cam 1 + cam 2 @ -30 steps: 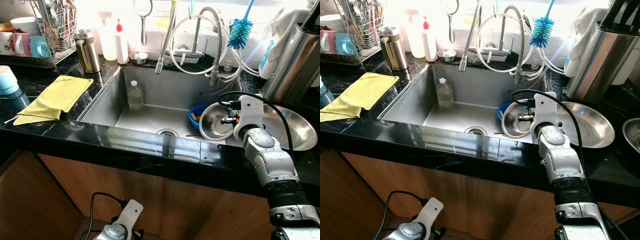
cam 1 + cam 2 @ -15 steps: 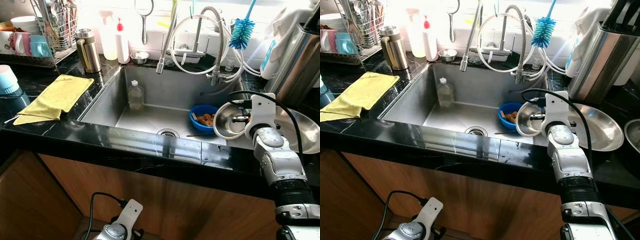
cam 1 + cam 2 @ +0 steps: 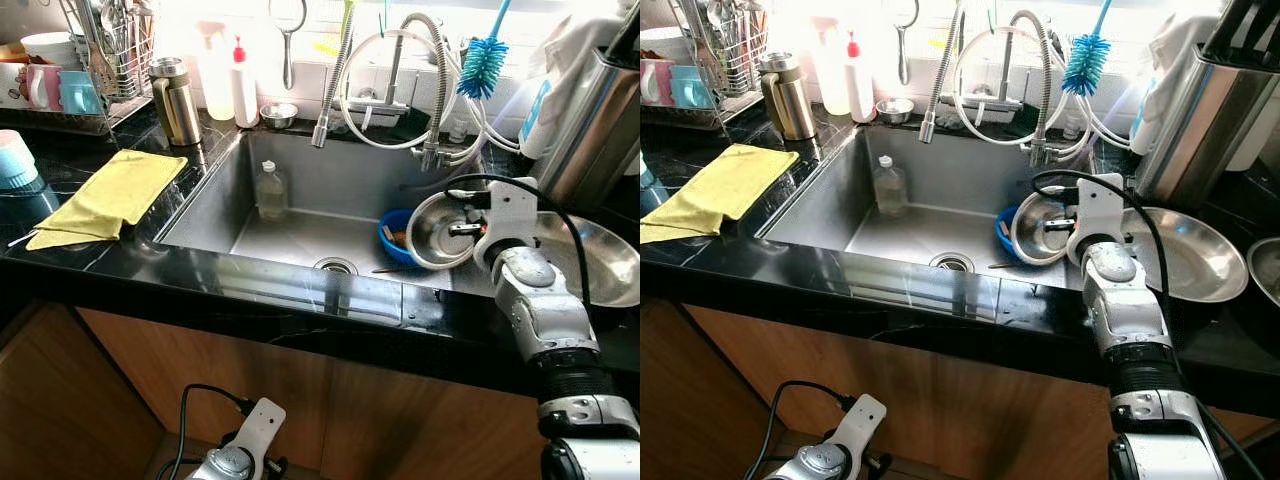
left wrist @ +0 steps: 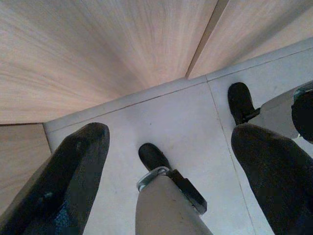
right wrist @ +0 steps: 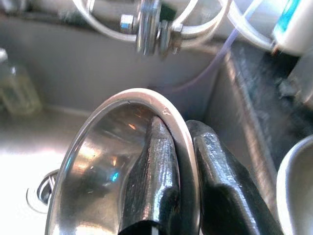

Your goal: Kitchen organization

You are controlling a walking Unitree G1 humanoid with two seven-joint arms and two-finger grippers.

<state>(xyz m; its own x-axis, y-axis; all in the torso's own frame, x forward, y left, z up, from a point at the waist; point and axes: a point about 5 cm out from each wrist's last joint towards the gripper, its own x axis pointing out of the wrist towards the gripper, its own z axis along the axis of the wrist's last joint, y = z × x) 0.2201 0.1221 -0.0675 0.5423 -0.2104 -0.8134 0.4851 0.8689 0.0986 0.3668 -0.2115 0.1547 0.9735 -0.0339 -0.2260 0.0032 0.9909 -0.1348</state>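
Steel bowl [image 5: 98, 166] in right tool [image 5: 183, 147]

No text, brand, number or sign can be read anywhere. The bottles [image 3: 243, 85] behind the sink [image 3: 300, 205] are washed out by glare, and the clear bottle [image 3: 270, 190] inside it bears no readable label.
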